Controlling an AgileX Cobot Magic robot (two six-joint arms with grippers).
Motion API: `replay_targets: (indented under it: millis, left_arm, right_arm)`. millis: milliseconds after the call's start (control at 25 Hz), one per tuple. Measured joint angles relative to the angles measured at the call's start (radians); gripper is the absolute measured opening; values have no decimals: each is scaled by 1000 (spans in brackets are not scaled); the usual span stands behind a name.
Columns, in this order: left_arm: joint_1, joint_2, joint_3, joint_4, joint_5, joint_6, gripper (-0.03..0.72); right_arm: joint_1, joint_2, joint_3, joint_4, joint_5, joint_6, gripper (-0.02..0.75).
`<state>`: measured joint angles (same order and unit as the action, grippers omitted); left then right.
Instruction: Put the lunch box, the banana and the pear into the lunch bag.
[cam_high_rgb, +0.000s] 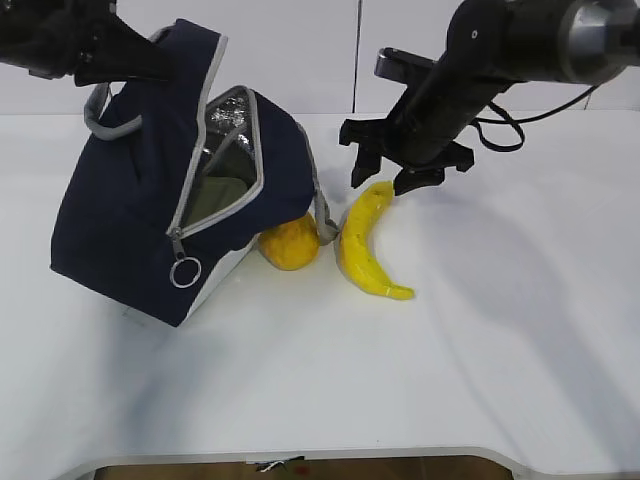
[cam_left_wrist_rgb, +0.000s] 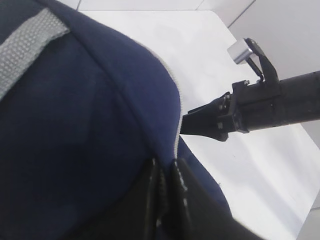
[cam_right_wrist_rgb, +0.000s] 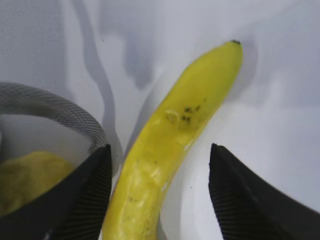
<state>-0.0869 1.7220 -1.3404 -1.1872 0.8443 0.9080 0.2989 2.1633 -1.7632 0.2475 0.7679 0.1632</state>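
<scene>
fruit is what's left out on the table (cam_high_rgb: 520, 380), as far as i can see from here. the lunch bag (cam_high_rgb: 120, 230) sits on the left, tipped back and propped up, its zipper undone and the mouth gaping toward the right so the silvery lining shows. inside there's a dull green shape that i'd judge to be the lid of the lunch box (cam_high_rgb: 222, 195), so that part looks done, though i can't make out the whole container.

the left gripper (cam_left_wrist_rgb: 165, 192) is up at the far top edge of the bag, fingers pinched tight on the navy fabric just by the grey zipper tape, holding the opening up.

the pear (cam_high_rgb: 290, 243) lies on the table touching the bag's near right corner, just below the opening, beside a grey handle loop. the banana (cam_high_rgb: 368, 243) lies just right of it, curved, its tip pointing near and right.

the right gripper (cam_high_rgb: 384, 181) hangs over the far end of the banana with its jaws spread, one finger on either side of the fruit and not yet clamped on it; from its own camera the banana runs slantwise up to the right between the two dark pads (cam_right_wrist_rgb: 245, 200).

so by my reckoning one item of three is in, with the banana about to be picked up and the pear to follow.
</scene>
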Motion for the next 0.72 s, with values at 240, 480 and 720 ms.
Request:
replay_targets:
  millis: [240,480,720]
  left_arm:
    - [0,0,0,0,2,0,27]
    - [0,0,0,4,2,0,27]
    - [0,0,0,4,4,0,27]
  right_arm:
    - [0,45,0,9,-2,17,496]
    - [13,51,0,32,-38,21,496]
    - [22,66,-2,36,-45,21,496]
